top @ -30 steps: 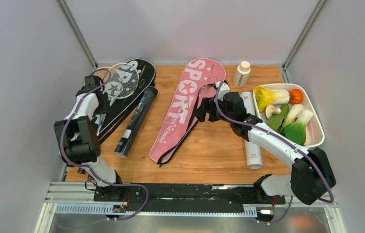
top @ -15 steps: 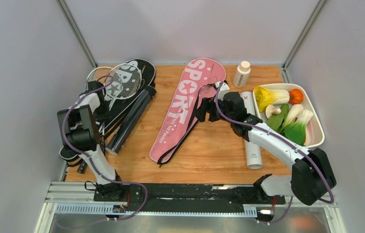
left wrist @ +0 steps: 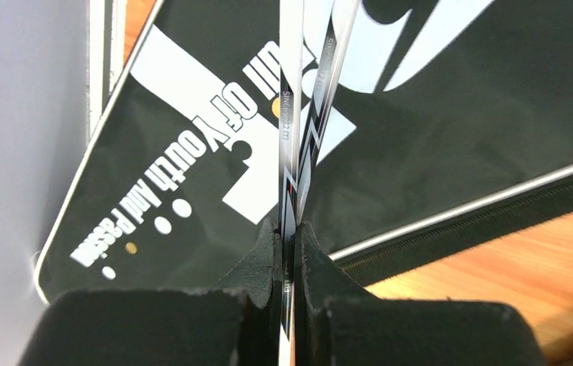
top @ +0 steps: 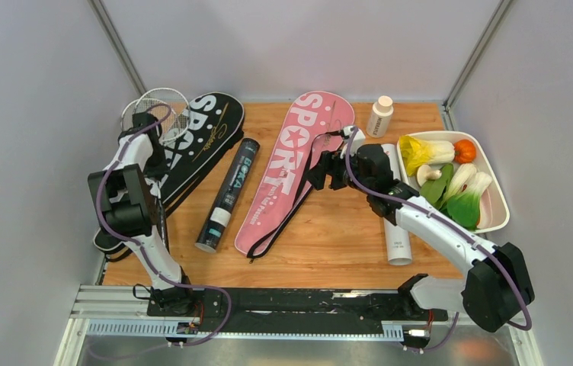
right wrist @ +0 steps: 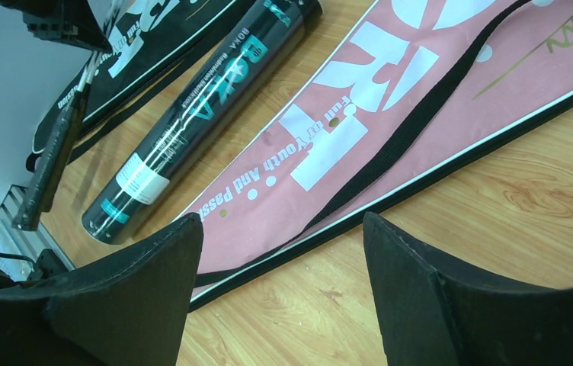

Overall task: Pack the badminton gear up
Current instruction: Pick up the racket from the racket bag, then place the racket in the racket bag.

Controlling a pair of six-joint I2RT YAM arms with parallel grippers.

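The left fingers (left wrist: pixel 264 259) pinch two rackets (left wrist: pixel 289 114) by their thin, glossy shafts above the black bag (left wrist: pixel 436 114), a flat fabric sleeve with white lettering at the far left of the counter (right wrist: pixel 497 221). The right fingers (right wrist: pixel 131 282) hang spread wide and empty over the pink bag (right wrist: pixel 436 99), beside the smooth black tube (right wrist: pixel 192 130). Sliding the rackets in likely calls for a firm clamp, since slim round shafts can twist, and for keeping both frames flat and in line with the bag's length.
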